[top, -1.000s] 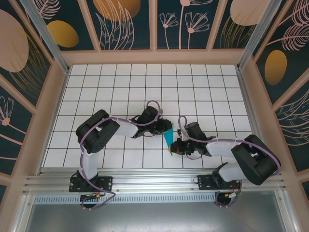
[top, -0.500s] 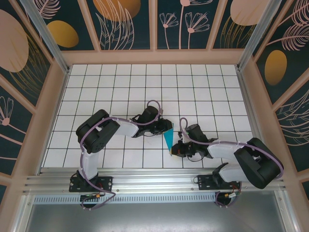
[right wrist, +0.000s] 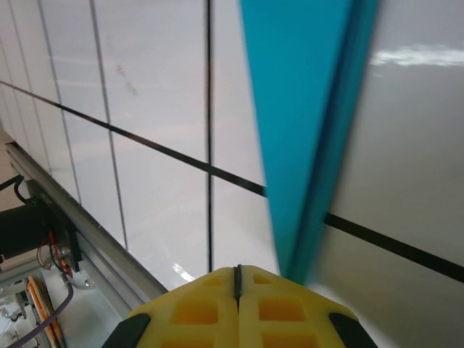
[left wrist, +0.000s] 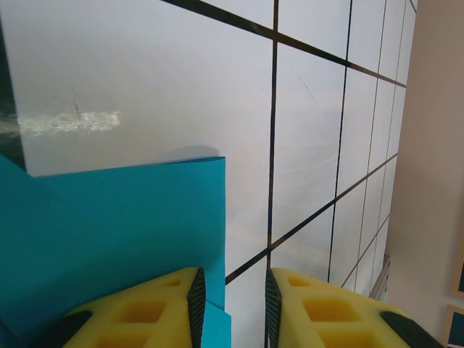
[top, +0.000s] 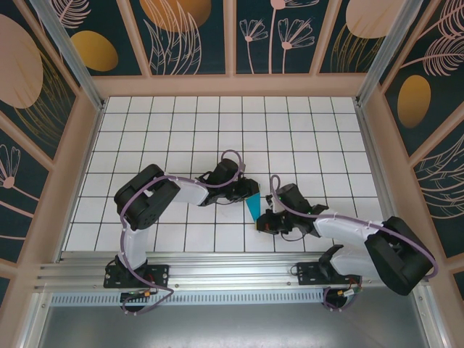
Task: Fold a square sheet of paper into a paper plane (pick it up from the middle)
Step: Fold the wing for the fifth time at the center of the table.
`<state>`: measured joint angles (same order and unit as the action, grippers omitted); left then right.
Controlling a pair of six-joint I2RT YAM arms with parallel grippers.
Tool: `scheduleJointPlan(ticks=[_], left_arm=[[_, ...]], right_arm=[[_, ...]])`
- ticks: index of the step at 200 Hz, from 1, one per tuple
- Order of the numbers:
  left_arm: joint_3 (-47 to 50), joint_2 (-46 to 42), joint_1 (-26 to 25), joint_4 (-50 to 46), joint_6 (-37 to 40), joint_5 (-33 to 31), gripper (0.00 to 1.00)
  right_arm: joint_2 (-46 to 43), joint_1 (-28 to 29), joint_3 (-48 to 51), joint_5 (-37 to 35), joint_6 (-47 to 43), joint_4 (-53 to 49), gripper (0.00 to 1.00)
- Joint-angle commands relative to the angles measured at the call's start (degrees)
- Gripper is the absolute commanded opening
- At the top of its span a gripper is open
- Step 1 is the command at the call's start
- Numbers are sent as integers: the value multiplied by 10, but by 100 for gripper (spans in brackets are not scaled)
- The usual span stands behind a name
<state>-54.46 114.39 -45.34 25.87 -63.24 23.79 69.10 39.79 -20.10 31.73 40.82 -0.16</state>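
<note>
Folded teal paper (top: 251, 206) lies on the tiled counter (top: 181, 130) between two arms. Left pincer (left wrist: 233, 279), slightly parted, sits at its wide end; right pincer (right wrist: 237, 270), closed, at its tip. Any sideways drag could skew creases

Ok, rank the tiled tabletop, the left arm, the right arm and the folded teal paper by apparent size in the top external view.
1. The tiled tabletop, largest by far.
2. The left arm and the right arm, about alike, so unranked.
3. The folded teal paper, smallest, a slim wedge.
</note>
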Motion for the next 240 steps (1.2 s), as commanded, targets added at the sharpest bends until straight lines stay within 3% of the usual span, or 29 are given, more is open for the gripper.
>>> scheduleJointPlan(ticks=[1,63,95,129,171,240], left_arm=[[8,41,5,-77,26,-57,32],[9,36,5,-77,29,-57,32],[8,37,6,-79,32,-57,33],[1,39,6,-84,36,-56,33],[0,38,6,-88,38,-56,33],[3,33,6,-85,38,-56,33]], right_arm=[[18,9,-23,-1,0,3,2],[73,6,30,-30,11,21,2],[66,-2,56,-31,22,29,3],[15,-3,30,-22,22,9,4],[2,-9,7,2,38,51,5],[107,-26,68,-17,44,110,4]])
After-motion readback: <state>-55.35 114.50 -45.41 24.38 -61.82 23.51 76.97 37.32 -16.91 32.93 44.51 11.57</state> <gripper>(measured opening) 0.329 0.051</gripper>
